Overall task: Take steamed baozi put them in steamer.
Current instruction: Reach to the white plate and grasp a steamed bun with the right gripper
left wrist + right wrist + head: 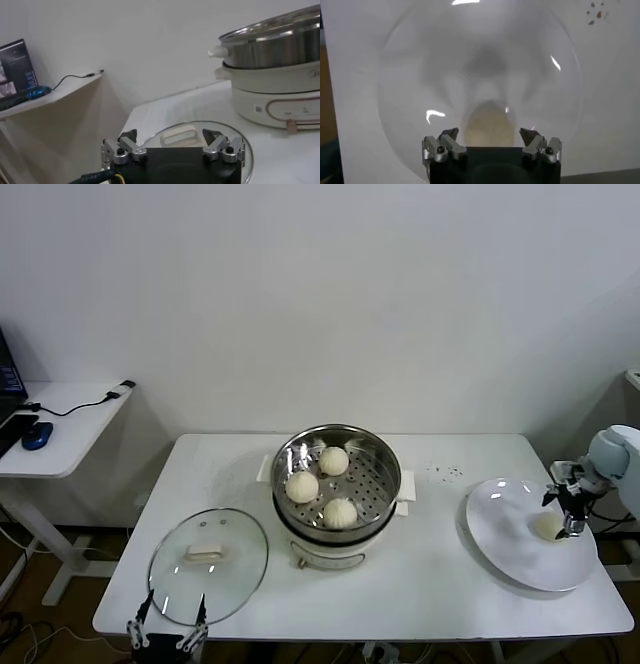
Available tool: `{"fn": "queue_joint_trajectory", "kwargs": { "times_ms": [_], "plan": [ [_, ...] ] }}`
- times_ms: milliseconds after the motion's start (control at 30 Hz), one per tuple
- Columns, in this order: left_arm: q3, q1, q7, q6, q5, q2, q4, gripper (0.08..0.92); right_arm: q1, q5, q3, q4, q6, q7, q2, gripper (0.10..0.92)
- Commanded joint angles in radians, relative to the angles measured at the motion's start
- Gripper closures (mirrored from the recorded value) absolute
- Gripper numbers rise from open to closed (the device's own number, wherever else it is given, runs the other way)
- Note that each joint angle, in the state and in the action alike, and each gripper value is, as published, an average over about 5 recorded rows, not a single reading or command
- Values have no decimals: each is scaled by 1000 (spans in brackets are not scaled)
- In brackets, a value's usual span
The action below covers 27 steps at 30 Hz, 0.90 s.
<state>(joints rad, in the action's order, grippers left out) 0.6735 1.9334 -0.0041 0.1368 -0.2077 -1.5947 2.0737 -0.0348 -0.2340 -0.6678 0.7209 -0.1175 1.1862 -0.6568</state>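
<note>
The steamer (pixel 392 496), a steel basket on a cream pot, stands mid-table and holds three steamed baozi (pixel 333 460) (pixel 302 486) (pixel 340 512). A further baozi (pixel 547 526) lies on the white plate (pixel 500 519) at the right. My right gripper (pixel 571 514) hangs open just over that baozi. In the right wrist view the baozi (pixel 488 125) lies between and just beyond the spread fingers of the right gripper (pixel 489 134), untouched. My left gripper (pixel 168 624) waits open at the table's front left edge; in its wrist view the left gripper (pixel 170 135) is empty, with the steamer (pixel 280 45) farther off.
A round glass lid (pixel 208 564) with a white handle lies flat left of the steamer, right before the left gripper; the lid (pixel 227 131) also shows in the left wrist view. Dark crumbs (pixel 445 472) dot the table. A side table (pixel 70 419) with a mouse and cable stands far left.
</note>
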Motion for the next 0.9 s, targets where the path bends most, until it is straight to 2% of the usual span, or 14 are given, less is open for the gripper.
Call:
{"fn": "queue_joint_trajectory", "kwargs": {
  "times_ms": [33,500,767,900],
  "plan": [
    [2,4,-1,4,2,1,8,177,-41,-75,77,-131,-38,-5,-65,203],
    [6,-1,-2,1,1,2,3,177,-28,-144,109,-210,-62,2,-121,218],
    [8,-2,-4,-2,-9,2,4,177,-22,-139,109,-197,-62,19,-117,377],
    [9,0,-5,0,-10,1,5,177,-21,-114,103,-171,-57,27,-101,427]
  ]
}}
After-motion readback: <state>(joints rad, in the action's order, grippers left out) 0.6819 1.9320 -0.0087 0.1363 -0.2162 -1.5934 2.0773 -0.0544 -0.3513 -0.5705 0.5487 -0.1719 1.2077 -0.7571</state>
